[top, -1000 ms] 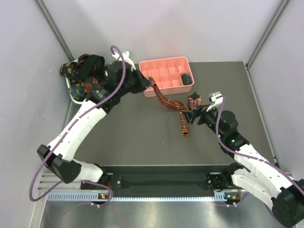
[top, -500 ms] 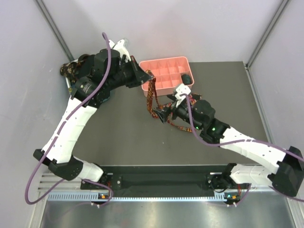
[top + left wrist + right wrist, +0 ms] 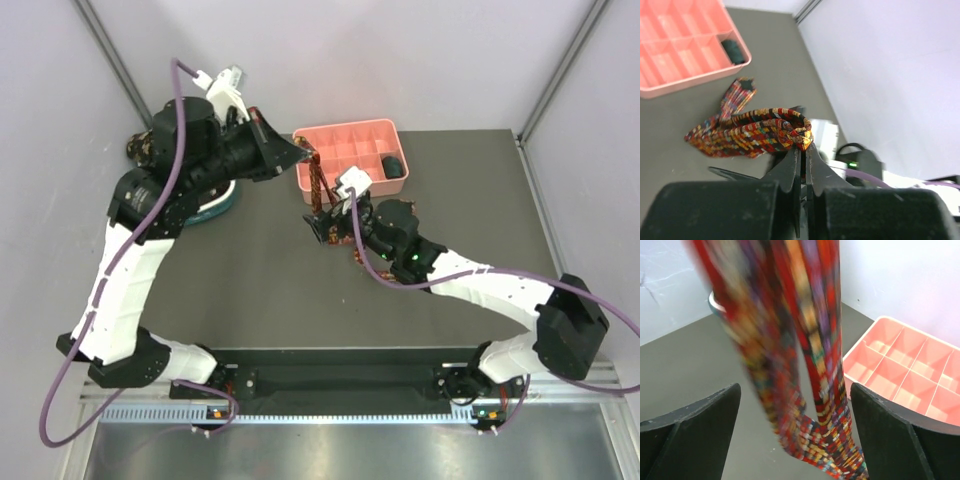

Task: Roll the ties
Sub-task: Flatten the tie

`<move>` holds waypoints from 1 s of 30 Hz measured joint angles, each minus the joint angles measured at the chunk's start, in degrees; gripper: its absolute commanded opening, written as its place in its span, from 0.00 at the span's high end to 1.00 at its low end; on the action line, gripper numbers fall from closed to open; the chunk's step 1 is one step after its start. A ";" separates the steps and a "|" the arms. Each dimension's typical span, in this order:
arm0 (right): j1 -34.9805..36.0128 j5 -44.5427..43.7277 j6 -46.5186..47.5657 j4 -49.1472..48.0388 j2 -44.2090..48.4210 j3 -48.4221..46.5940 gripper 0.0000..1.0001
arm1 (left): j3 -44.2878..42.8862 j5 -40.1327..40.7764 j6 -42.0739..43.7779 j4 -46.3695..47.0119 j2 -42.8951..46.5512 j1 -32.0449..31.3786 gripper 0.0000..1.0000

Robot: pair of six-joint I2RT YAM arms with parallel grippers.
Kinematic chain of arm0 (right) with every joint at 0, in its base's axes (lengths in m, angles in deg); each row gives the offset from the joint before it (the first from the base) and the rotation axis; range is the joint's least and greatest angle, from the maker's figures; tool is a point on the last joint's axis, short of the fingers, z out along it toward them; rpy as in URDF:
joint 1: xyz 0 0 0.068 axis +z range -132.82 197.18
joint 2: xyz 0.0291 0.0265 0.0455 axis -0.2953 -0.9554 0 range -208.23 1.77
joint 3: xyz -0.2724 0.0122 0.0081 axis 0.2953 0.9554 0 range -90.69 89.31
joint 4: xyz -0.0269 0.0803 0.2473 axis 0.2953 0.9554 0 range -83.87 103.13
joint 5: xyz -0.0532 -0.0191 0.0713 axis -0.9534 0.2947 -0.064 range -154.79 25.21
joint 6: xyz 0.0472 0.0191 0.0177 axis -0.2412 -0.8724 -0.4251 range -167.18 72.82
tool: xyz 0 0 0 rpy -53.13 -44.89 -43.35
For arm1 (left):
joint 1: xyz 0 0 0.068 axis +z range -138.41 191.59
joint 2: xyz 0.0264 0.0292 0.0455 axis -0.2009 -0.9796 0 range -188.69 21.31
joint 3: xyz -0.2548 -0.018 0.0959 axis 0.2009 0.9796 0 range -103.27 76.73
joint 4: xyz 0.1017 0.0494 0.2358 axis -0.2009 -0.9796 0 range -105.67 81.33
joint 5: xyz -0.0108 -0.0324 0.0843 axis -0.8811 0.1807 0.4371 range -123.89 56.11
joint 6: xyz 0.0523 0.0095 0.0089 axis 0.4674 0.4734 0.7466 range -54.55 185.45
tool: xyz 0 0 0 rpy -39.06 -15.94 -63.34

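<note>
Clenched, my left claw [image 3: 802,148] pinches the plaid tie [image 3: 752,132] aloft (doubled over), while my right claw [image 3: 795,432] gapes either side of its hanging strands.

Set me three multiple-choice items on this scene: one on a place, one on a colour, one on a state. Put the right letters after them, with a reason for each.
1. Where does the small dark item lie?
A. in a corner compartment of the tray
B. on a shelf
C. in a drawer

2. What colour is the tray?
A. blue
B. pink
C. green

3. What is the state of the left gripper?
A. open and empty
B. shut on a pen
C. shut on the plaid tie

Answers:
1 A: the left wrist view shows the dark item inside the tray's corner compartment.
2 B: the tray is pink in all three views.
3 C: in the left wrist view the fingers are pressed together, with the looped end of the plaid tie pinched at their tips.
</note>
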 measured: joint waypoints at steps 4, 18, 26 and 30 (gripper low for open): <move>0.02 -0.74 -0.17 -2.14 -2.73 0.02 0.23 | -5.20 -0.66 -0.52 -0.90 0.11 0.00 0.98; 4.48 1.64 -6.69 -12.02 -13.00 0.90 0.05 | -14.14 -3.32 -7.37 4.72 1.18 0.00 1.00; 8.94 3.58 -9.35 -13.03 -11.87 4.48 0.01 | -14.16 -1.75 -8.28 6.19 1.31 0.00 1.00; 8.96 0.55 -11.23 -11.89 -4.83 9.53 0.00 | -14.12 -1.29 -8.28 6.25 1.33 0.00 1.00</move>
